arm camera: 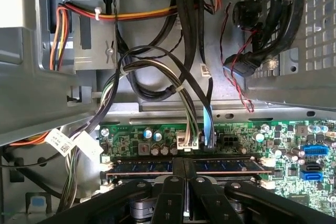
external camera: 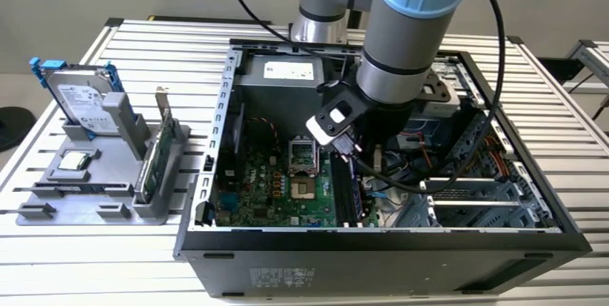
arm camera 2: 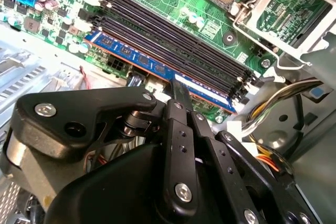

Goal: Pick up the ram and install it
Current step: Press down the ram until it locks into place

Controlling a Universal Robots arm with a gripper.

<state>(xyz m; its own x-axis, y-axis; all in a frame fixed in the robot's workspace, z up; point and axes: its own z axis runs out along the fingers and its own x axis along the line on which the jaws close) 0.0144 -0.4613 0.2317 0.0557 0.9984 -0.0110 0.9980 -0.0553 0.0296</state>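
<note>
A: Blue-green and narrow, the ram [arm camera: 184,166] is sitting edge-down at the motherboard's [arm camera 2: 173,3] memory slots [arm camera 2: 173,43], and my fingers [arm camera: 182,182] are pinched tight on its middle.

B: Which slot is it going in?

A: The outermost one, nearest the case wall with the cables. In the second wrist view the ram [arm camera 2: 142,62] is lying along that slot, just beside three bare black slots running parallel to it. I cannot tell whether it is fully seated.

B: And where are you sitting in the bigger scene?

A: In the exterior view my gripper [external camera: 357,167] is reaching down inside the open computer case [external camera: 381,245], beside the processor socket [external camera: 301,155].

B: What is standing outside the case?

A: On the exterior view's left, a grey holder [external camera: 67,199] is resting on the slatted table [external camera: 95,263]. It is carrying a silver hard drive [external camera: 84,103] with blue rails and a green expansion card [external camera: 160,153], both upright.
</note>
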